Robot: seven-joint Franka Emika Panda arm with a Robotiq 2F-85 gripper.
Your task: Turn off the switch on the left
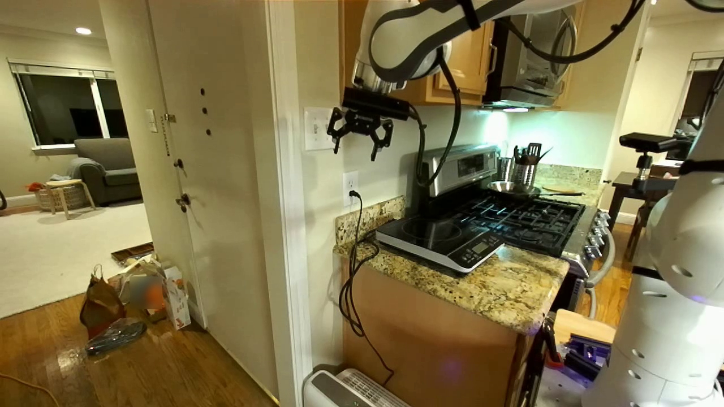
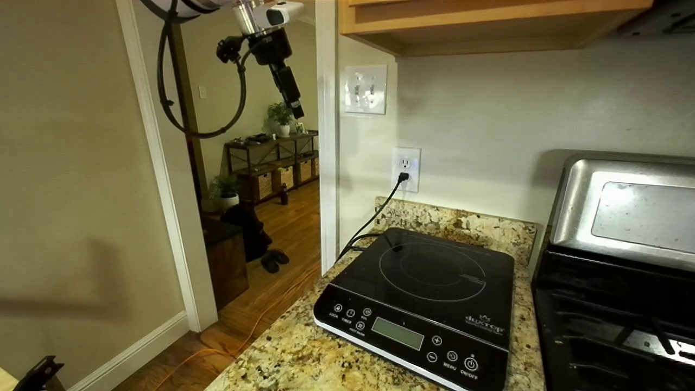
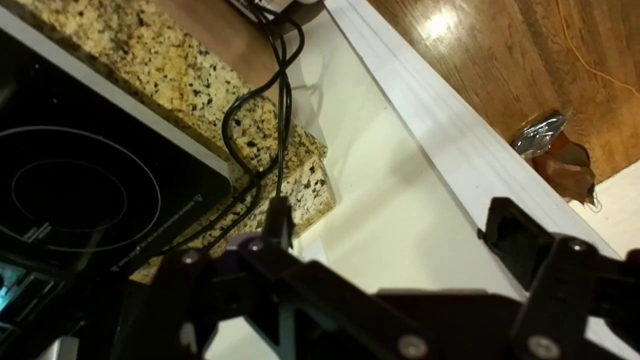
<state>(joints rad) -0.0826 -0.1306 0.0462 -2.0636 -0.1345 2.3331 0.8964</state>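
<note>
Closest thing to me is the chunky white rounded robot arm [image 1: 690,243], reaching up and over toward the wall. Past its base there's a yellow-and-brown speckled granite counter [image 1: 509,294] with a flat black glass induction cooktop [image 1: 435,234] on it, just beside a black-and-silver metal gas range [image 1: 526,220].

Higher up, the black two-finger gripper [image 1: 355,154] points downward with its fingers spread wide. In an exterior view there's a clear gap between it and the switches.

Then the wall: the one we care about is the small white left-hand switch [image 2: 357,91], one of a pair in a plain white, roughly square wall plate [image 2: 365,106]. That's just beside the white door trim [image 2: 328,136], above and left of the narrow white rectangular outlet plate [image 2: 412,157], which has a thin black cord [image 2: 380,209] plugged into its lower socket. Glare's bad there, so honestly can't tell which way the switch is flipped.

Further back: a big flat off-white door [image 1: 226,186], then way off a grey upholstered sofa [image 1: 107,169] by a small wooden stool [image 1: 65,183].
</note>
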